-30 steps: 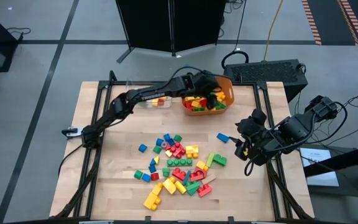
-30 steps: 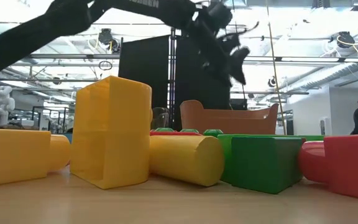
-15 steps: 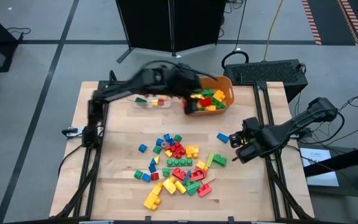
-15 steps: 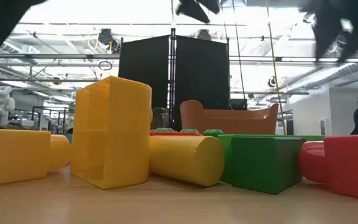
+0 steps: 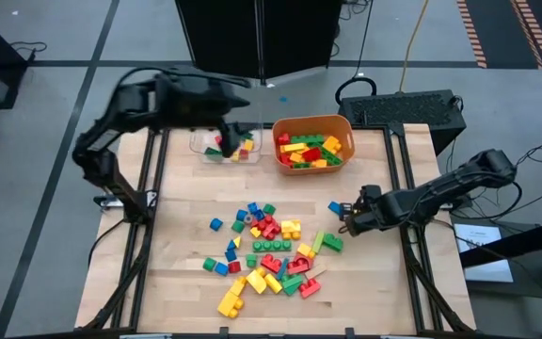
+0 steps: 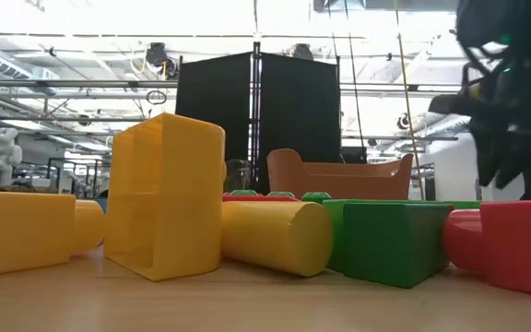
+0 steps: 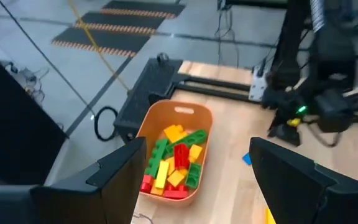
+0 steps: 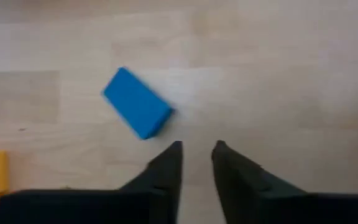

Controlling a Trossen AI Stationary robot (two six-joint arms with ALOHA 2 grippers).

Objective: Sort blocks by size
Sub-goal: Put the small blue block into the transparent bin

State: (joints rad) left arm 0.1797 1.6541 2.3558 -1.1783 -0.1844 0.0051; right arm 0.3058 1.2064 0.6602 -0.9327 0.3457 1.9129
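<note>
I am holding my right claw (image 8: 196, 163) low over the bare wood of the tabletop (image 5: 177, 221), near its right edge. Its two dark fingers (image 8: 165, 171) are standing close together with only a narrow gap between them, and nothing is sitting in that gap. Just beside the fingertips, apart from them, a small blue block (image 8: 137, 102) is lying flat on the wood at a tilt; in the high view the same block (image 5: 337, 208) is lying between my right claw (image 5: 350, 219) and the main scatter.

I am carrying my left claw (image 5: 226, 132) above the far left of the tabletop, over the clear plastic tray (image 5: 199, 143), which is holding a few red, yellow and green pieces. Its fingers (image 7: 114, 174) are standing wide apart and gripping nothing.

The blocks (image 5: 269, 250) are lying loose across the middle and near part of the tabletop, red, yellow, green and blue mixed together, some touching and some apart. More of them are sitting heaped in the orange tub (image 5: 346, 130) at the far edge, just beside the tray. In the low view a large yellow block (image 6: 166, 195), a yellow cylinder (image 6: 277, 236) and a green block (image 6: 390, 241) are lying in front of the tub (image 6: 339, 177).
</note>
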